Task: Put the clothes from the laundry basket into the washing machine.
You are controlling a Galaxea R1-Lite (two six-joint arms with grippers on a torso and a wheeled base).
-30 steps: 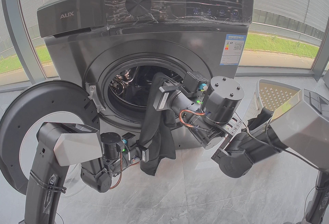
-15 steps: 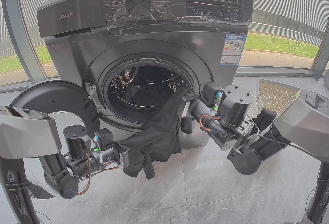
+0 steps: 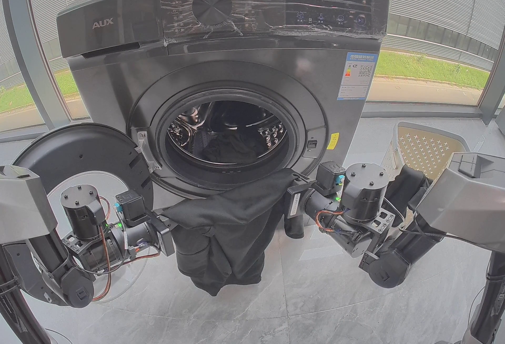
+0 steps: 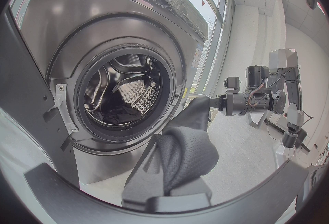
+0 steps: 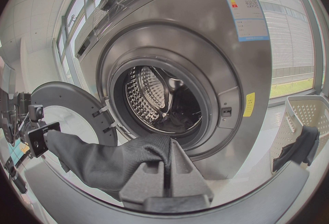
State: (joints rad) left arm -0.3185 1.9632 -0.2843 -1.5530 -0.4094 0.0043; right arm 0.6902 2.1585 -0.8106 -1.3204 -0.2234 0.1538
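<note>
Low centre in the head view, the left gripper [image 3: 167, 224] and right gripper [image 3: 292, 191] stretch a black garment [image 3: 226, 219] below the washing machine drum [image 3: 226, 137], likely after pulling it out; each wrist view shows its jaws clamped on the cloth.

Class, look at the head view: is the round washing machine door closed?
No, the round dark-grey door hangs swung open beside the drum opening.

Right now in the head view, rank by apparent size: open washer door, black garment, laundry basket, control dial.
Largest, too close to rank: open washer door and black garment.
Then laundry basket.
Smallest: control dial.
</note>
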